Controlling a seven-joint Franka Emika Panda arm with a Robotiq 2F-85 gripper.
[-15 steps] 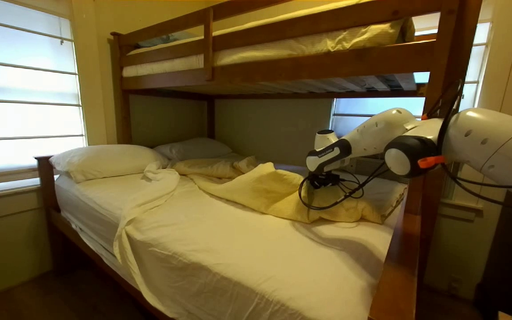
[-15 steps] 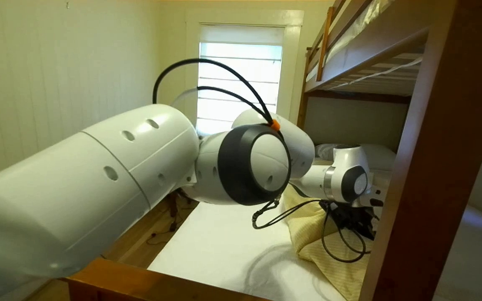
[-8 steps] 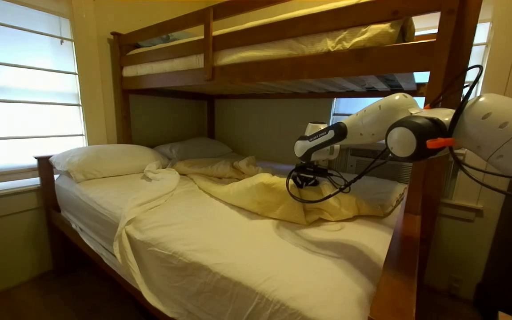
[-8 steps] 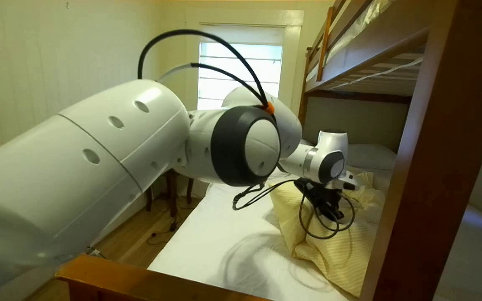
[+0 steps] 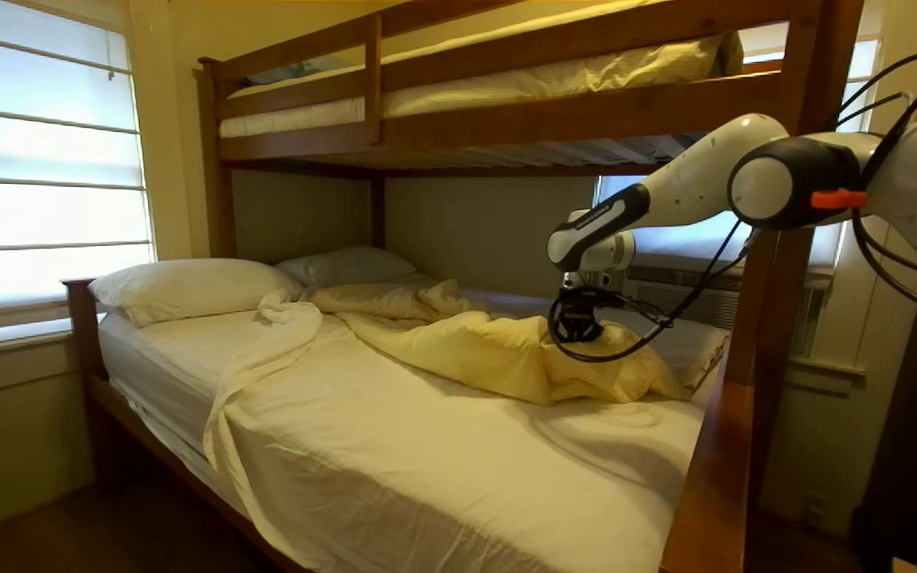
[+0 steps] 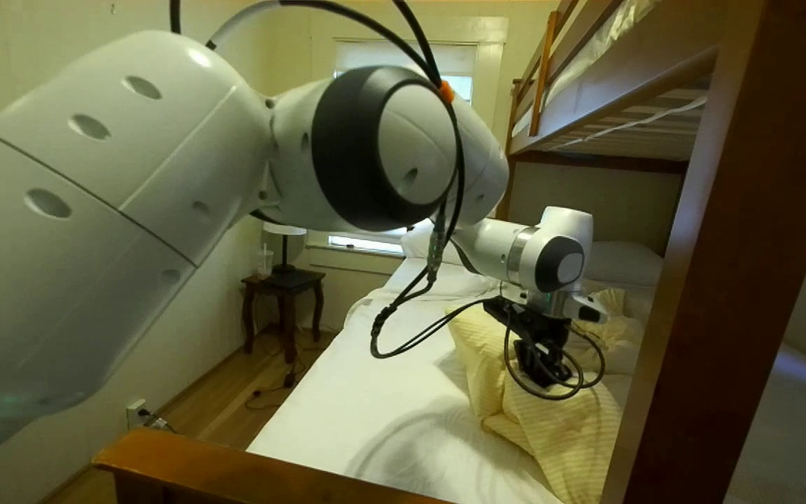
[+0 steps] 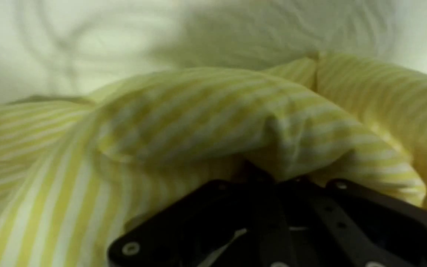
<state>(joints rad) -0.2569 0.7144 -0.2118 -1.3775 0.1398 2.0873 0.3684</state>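
Pincer [image 7: 275,181] clamped on quilt [image 7: 198,115], raised ridge bunched in jaws: likely easiest bite. Bed [image 5: 395,446] below pincer carries rest.

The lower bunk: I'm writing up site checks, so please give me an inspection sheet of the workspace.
Surface: lower mattress, white sheet lightly wrinkled.
Job's things: yellow striped blanket, bunched up on the mattress.
Clutter: cup beside a lamp on the side table.
Gripper: jaws shut, apparently pinching a blanket fold.
Cables: black, hanging in loops beside the gripper; contact with the blanket unclear.
Surroundings: wooden bunk frame, pillows, air conditioner.
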